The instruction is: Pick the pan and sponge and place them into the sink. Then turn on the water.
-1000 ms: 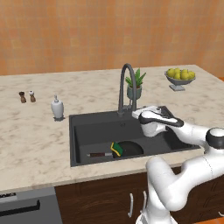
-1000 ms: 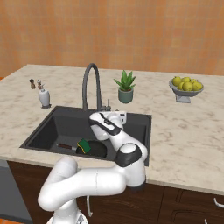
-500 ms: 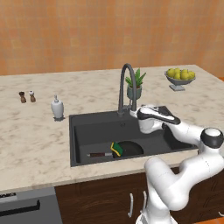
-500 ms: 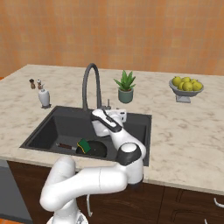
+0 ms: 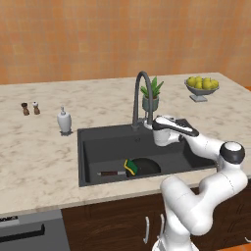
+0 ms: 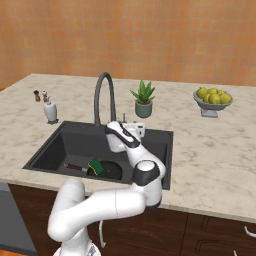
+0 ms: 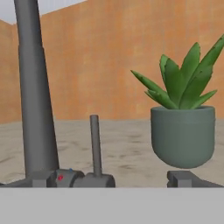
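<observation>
With the pan [image 5: 143, 166] and sponge [image 5: 131, 167] already lying in the sink [image 5: 105, 142], your gripper [image 5: 150, 123] hovers at the base of the faucet [image 5: 139, 93], closing on the lever [image 7: 95, 144] that starts the water. No stream falls from the spout yet.

The hand view looks level past the faucet's thick column to the thin upright lever just beside it, with the plant [image 7: 183, 122] behind to the right. The fingers sit low at that view's bottom edge and you can tell that the jaws are apart.

To do this step well, bring one fingertip against the lever's side, near its top for leverage, and push it sideways in a slow arc. Keep the wrist clear of the column and don't swing wide into the plant pot, which stands close.

Compared with a second ago, the hand has crept forward and left toward the faucet base; the forearm has stretched out a little. Pan and sponge have not shifted.
</observation>
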